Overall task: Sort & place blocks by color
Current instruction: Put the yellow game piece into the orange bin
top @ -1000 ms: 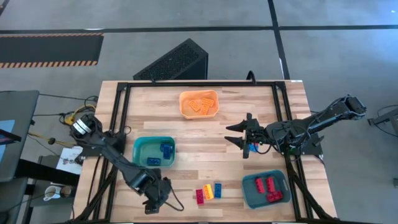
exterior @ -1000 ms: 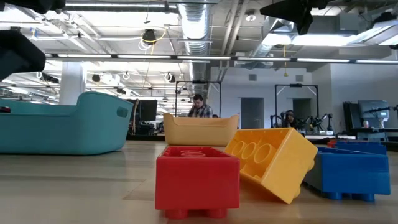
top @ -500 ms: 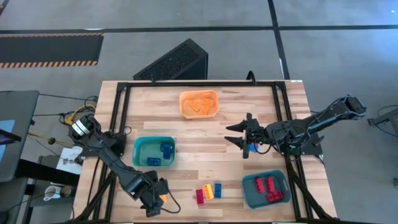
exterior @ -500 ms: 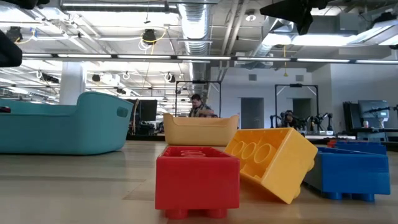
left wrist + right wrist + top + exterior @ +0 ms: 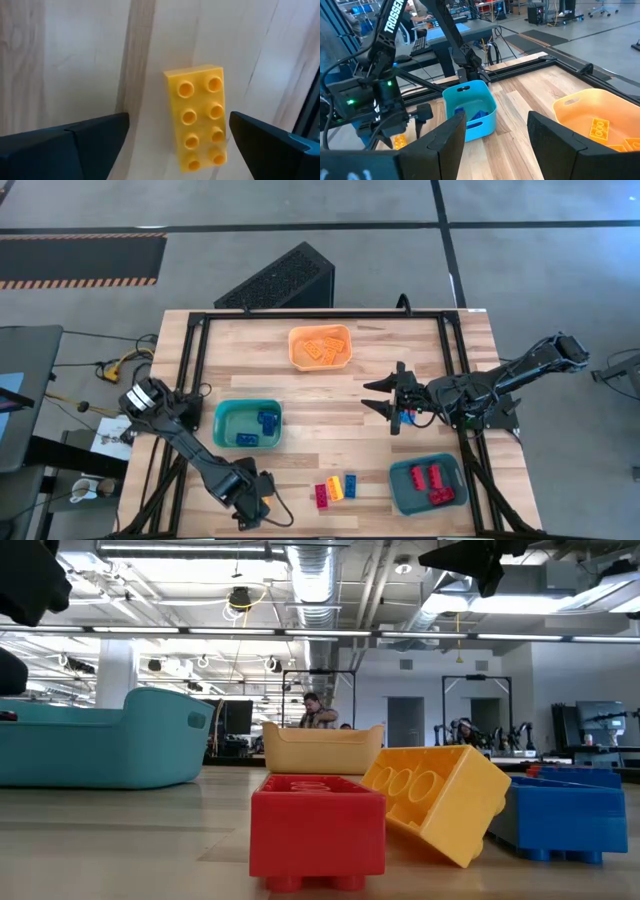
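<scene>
Lying studs-up on the wooden surface (image 5: 330, 400), a yellow brick (image 5: 198, 117) sits right between the left gripper's (image 5: 252, 502) two dark fingers (image 5: 75, 145) in the left wrist view. Its long axis runs across the line between the fingers, eight studs in two rows of four, and there's clear wood showing on both sides of it. So the left gripper is spread wide, low over the near left corner of the surface, touching nothing.

Over to the loose trio near the front edge: a red brick (image 5: 321, 495), another yellow one (image 5: 335, 488) and a blue brick (image 5: 350, 485), side by side in a slanted row. From the low view the red one (image 5: 317, 825) sits flat, the yellow (image 5: 440, 798) is tipped up on an edge against the blue (image 5: 572, 818).

The right gripper (image 5: 392, 400) hangs above the middle right of the surface, fingers partly parted, empty. Its wrist view catches white lettering reading "TROSSEN" on the other arm.

Blue bricks lie in the teal bin (image 5: 247, 424), red ones in the darker bin (image 5: 428, 484) at the near right, and the orange bin (image 5: 320, 347) at the far side holds its own pieces.
</scene>
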Controlling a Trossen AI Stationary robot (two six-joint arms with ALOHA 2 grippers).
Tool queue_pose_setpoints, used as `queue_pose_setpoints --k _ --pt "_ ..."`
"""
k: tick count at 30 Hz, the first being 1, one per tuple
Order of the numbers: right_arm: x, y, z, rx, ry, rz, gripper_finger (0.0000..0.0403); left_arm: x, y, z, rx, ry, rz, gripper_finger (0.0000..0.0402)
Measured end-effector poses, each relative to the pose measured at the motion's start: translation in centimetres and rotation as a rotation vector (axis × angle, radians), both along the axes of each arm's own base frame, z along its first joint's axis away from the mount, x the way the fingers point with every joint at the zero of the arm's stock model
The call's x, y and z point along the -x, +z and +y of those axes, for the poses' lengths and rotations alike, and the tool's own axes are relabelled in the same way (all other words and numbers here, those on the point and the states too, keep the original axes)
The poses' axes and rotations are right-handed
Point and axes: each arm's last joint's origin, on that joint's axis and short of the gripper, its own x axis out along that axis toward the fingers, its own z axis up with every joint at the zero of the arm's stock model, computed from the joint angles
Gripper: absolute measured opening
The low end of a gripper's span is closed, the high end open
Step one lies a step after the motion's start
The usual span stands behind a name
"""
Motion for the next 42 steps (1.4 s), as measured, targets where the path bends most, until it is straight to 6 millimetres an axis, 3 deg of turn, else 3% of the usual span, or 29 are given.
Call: queue_pose_setpoints --k 3,6,12,13,15,19,24,26,31,38,42 --pt "0.0 0.0 0.0 0.0 0.0 0.001 0.0235 0.0 -0.7 0.0 -0.033 0.01 0.021 0.0337" --pt "0.0 0.0 0.0 0.001 0.0 0.004 0.0235 0.1 -0.9 0.2 -0.064 -0.001 0.026 0.0291" --pt "0.0 0.0 -0.1 0.002 -0.004 0.005 0.0235 0.1 0.2 0.8 -0.064 -0.082 0.014 0.011" --pt "0.0 0.0 -0.1 0.002 -0.005 0.005 0.0235 0.0 0.6 0.9 -0.055 -0.117 0.001 0.0096" --pt "0.0 0.0 -0.1 0.002 -0.005 0.005 0.0235 -0.2 2.1 1.6 -0.069 -0.172 -0.059 0.0102" --pt "0.0 -0.1 -0.1 -0.005 -0.008 0.005 0.0235 -0.6 8.3 3.3 -0.065 -0.18 -0.362 0.0102" --pt "0.0 -0.1 -0.2 -0.005 -0.012 0.006 0.0235 0.4 14.7 6.8 -0.173 -0.138 -0.683 0.0102" --pt "-0.1 -0.1 -0.3 -0.005 -0.018 0.007 0.0235 0.7 16.3 8.6 -0.245 -0.114 -0.782 0.0102" --pt "-0.1 -0.2 -0.7 -0.024 -0.041 0.013 0.0235 0.2 18.1 13.8 -0.335 -0.087 -0.957 0.0102" --pt "-0.1 -0.4 -0.9 -0.037 -0.054 0.033 0.0235 -2.6 17.5 21.1 -0.371 -0.105 -1.147 0.0102" --pt "-0.1 -0.4 -0.9 -0.036 -0.054 0.034 0.0235 -4.0 16.0 25.4 -0.385 -0.047 -1.194 0.0102"
